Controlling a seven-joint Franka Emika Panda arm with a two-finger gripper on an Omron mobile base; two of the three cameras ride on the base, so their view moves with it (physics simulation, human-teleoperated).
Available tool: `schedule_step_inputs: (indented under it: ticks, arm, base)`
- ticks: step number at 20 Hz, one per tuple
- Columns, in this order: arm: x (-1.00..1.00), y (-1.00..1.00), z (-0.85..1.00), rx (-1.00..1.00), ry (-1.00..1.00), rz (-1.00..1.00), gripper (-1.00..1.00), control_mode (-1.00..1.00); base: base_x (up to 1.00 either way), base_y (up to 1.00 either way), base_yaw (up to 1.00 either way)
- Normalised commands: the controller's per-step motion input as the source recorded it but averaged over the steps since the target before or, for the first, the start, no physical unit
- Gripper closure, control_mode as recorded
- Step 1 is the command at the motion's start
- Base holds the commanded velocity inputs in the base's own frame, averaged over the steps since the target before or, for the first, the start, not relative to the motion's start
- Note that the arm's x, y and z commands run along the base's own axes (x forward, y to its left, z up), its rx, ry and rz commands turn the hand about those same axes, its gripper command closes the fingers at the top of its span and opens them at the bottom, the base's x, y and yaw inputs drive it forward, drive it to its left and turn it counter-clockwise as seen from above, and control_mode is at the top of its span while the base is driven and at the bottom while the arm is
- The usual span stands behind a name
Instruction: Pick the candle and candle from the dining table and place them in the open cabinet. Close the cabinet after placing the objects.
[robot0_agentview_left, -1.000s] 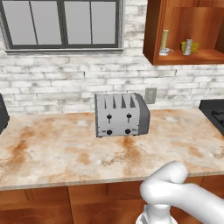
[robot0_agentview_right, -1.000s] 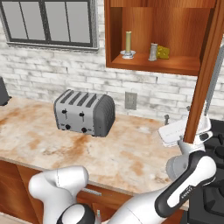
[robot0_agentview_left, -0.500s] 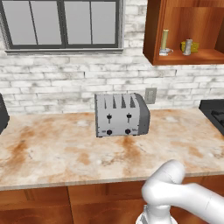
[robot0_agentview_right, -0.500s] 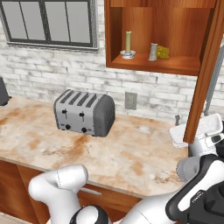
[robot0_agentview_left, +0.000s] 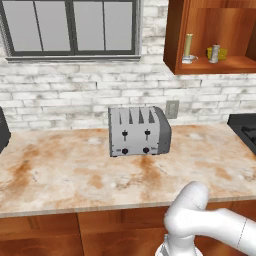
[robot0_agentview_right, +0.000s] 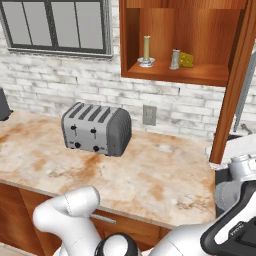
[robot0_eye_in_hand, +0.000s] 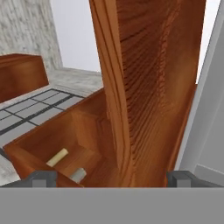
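Left base view: the worktop (robot0_agentview_left: 60, 175) runs across the middle, beige stone mottled rust-orange, with a grey four-slot toaster (robot0_agentview_left: 139, 131) standing near the white brick wall and a wall outlet (robot0_agentview_left: 172, 108) just beside it on the right. A dark-framed window (robot0_agentview_left: 72, 27) sits above. At the upper right the reddish-brown cabinet (robot0_agentview_left: 176, 40) is open, and on its shelf the taper candle (robot0_agentview_left: 188, 48) stands upright in its silver dish holder, with the grey stubby candle (robot0_agentview_left: 214, 53) near it to the right and a yellow wedge (robot0_agentview_left: 221, 52) just behind that one. A dark stove top (robot0_agentview_left: 246, 131) shows at the right edge. The white arm (robot0_agentview_left: 200, 225) rises from the lower right.

Right base view: the same cabinet (robot0_agentview_right: 131, 45) hangs above the worktop (robot0_agentview_right: 150, 175), and both candles are on its shelf, the taper candle (robot0_agentview_right: 146, 51) to the left, the grey stubby candle (robot0_agentview_right: 175, 59) well apart from it, the yellow wedge (robot0_agentview_right: 186, 60) just beside the grey one. The cabinet door (robot0_agentview_right: 234, 90) stands swung out, edge-on, at the right. The toaster (robot0_agentview_right: 96, 129) sits on the worktop below.

Hand view: the cabinet door (robot0_eye_in_hand: 144, 87) fills the middle, seen along its wood-grain face, and lies between the two dark fingers (robot0_eye_in_hand: 43, 178), which are spread wide apart and released, not touching it. Below left, inside the cabinet (robot0_eye_in_hand: 48, 140), the taper candle (robot0_eye_in_hand: 57, 157) and the grey stubby candle (robot0_eye_in_hand: 78, 175) show on the shelf
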Motion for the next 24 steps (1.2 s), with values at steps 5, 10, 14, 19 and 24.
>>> schedule_step_inputs:
  ticks: [5,10,14,19,24]
  arm:
    - [0.00,-0.30,0.00,0.00,-0.02,0.00,-1.00,-1.00]
    - [0.00,-0.25,0.00,0.00,0.00,0.00,-1.00,-1.00]
    - [0.00,-0.14,0.00,0.00,0.00,0.00,-1.00,-1.00]
    - [0.00,-0.15,0.00,0.00,0.00,-0.03,-1.00,-1.00]
    - [0.08,-0.10,0.06,-0.01,0.00,-0.08,-1.00,-1.00]
  base:
    - [0.00,0.00,0.00]
    - [0.00,0.00,0.00]
    - [0.00,0.00,0.00]
    - [0.00,0.00,0.00]
    - [0.00,0.00,0.00]
